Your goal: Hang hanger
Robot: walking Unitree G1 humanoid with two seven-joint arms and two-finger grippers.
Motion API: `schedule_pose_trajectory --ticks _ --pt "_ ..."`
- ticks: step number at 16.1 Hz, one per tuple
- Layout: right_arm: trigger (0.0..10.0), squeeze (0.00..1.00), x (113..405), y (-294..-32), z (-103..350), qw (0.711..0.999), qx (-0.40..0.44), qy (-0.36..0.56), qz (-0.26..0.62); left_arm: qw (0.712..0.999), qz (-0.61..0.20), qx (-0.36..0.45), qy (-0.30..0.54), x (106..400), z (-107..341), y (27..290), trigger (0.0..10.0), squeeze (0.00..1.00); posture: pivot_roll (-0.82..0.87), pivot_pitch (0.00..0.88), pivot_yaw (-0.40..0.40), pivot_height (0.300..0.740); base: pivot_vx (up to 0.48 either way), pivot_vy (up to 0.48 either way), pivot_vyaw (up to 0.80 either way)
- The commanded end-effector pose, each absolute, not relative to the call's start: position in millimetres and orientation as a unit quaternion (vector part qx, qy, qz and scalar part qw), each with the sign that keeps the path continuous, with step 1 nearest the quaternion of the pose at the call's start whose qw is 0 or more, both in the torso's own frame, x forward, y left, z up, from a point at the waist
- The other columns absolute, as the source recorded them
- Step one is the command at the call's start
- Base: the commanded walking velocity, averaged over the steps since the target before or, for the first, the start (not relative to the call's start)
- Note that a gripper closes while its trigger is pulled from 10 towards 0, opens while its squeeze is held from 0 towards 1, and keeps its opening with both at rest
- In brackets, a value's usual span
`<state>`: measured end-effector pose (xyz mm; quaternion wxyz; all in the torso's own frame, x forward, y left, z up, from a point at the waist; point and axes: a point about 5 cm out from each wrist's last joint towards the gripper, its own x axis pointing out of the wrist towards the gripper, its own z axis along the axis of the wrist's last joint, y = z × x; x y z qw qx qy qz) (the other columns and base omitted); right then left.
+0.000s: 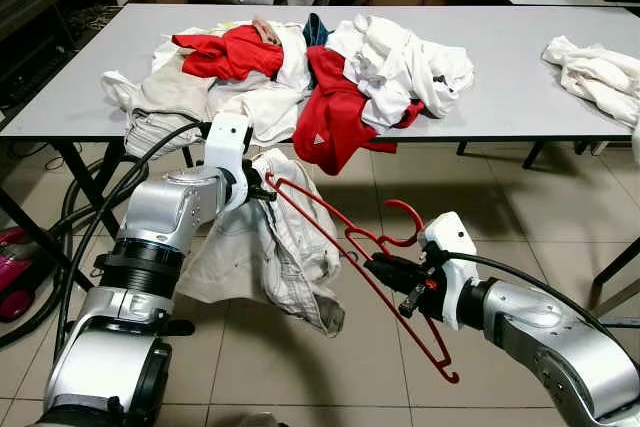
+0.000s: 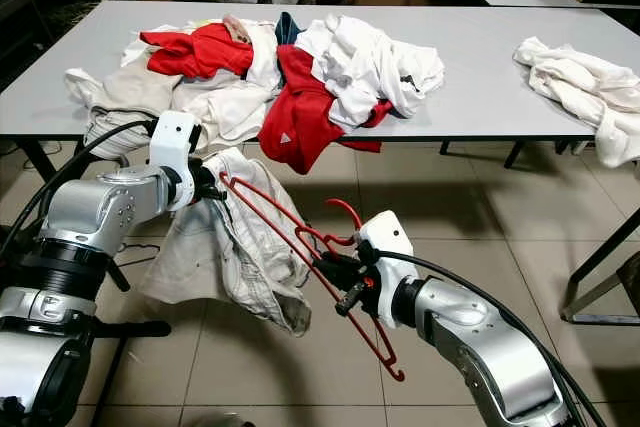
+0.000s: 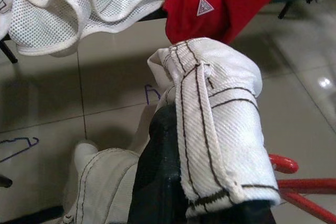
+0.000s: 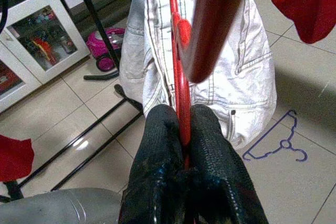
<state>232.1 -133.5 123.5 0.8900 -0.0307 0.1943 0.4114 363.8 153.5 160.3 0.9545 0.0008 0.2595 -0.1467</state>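
Note:
A red plastic hanger (image 1: pixel 350 247) hangs in the air in front of the table, slanting down to the right. My right gripper (image 1: pixel 372 265) is shut on it near the hook; in the right wrist view its black fingers (image 4: pixel 205 145) pinch the red bar (image 4: pixel 181 85). A cream-white pair of jeans (image 1: pixel 270 247) droops below the hanger's upper end. My left gripper (image 1: pixel 262 192) is shut on a fold of the jeans' waistband (image 3: pixel 220 129), right at the hanger's upper tip.
A grey table (image 1: pixel 520 67) stands behind, with a heap of red and white clothes (image 1: pixel 300 67) spilling over its front edge and another white garment (image 1: pixel 600 72) at the right. Black cables (image 1: pixel 90 217) and table legs lie to the left. Tiled floor lies below.

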Motion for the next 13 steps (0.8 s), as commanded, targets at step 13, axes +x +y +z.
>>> schedule_pose_trajectory --ticks 13 --pt "0.0 0.0 236.2 -128.9 121.3 0.881 -0.035 0.208 0.423 0.972 -0.13 -0.002 0.198 378.6 192.6 149.1 0.0 0.0 0.02 0.0 -0.002 0.74 0.0 0.0 0.0"
